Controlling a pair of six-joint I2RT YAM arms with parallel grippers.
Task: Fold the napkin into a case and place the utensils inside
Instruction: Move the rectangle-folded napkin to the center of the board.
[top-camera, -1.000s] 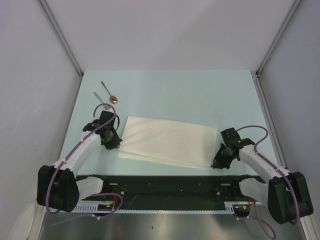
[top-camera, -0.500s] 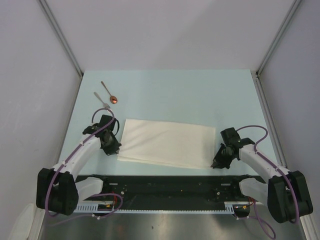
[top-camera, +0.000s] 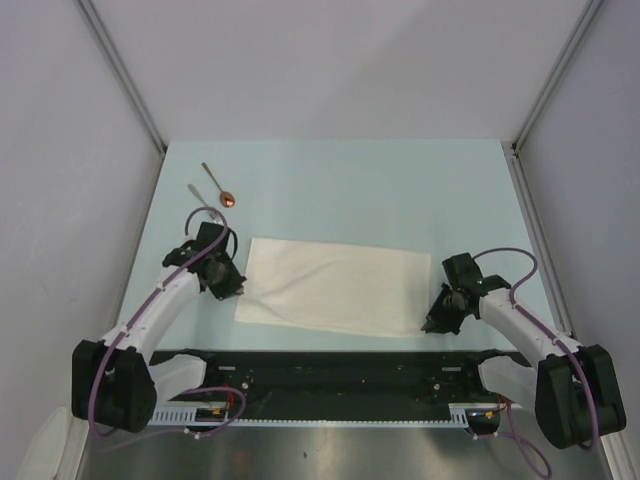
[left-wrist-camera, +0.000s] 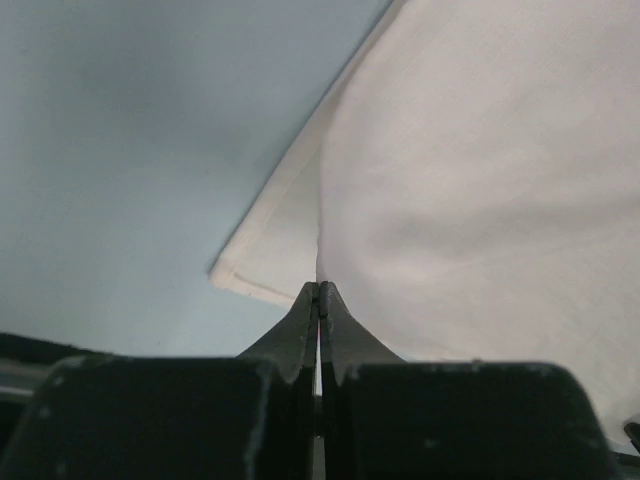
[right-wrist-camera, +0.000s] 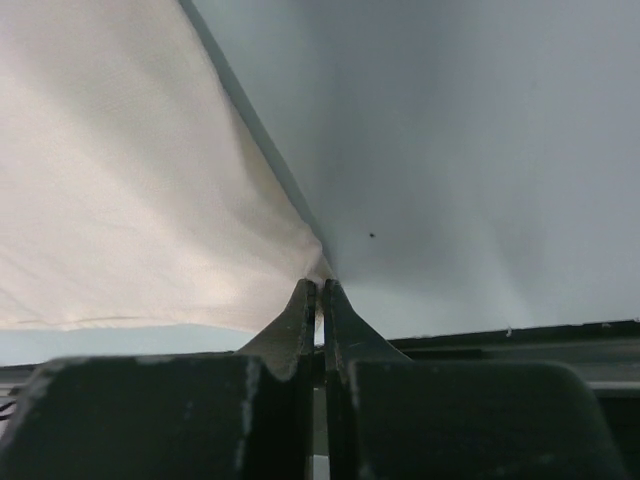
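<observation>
The napkin (top-camera: 335, 288) lies on the pale blue counter (top-camera: 400, 190). It is cream-white and folded over into a long strip with two layers. It lies a bit slanted, with its left end farther from the arms than its right end.

The left end effector (top-camera: 236, 290) is at the left edge of the napkin, toward the near corner. Its two fingers are pressed tight together, and they pinch the edge of the top layer of cloth. In the left wrist view the top layer rises up to the fingers. The bottom layer pokes out flat to the left of it, with a thin hem along its edge.

The right end effector (top-camera: 431, 327) is at the near right corner of the napkin. Its fingers are squeezed together too, and they hold the tip of that corner. In the right wrist view the cloth spreads away from the fingers to the left, and the blue counter shows on the other side.

The spoon (top-camera: 219, 185) lies beyond the far left corner of the napkin, well apart from it. Its shiny orange bowl points toward the napkin. The fork (top-camera: 198, 194) is just left of the spoon and slants the same way. Its end nearest the napkin is partly hidden behind a purple cable (top-camera: 205, 215). Neither one touches the napkin.
</observation>
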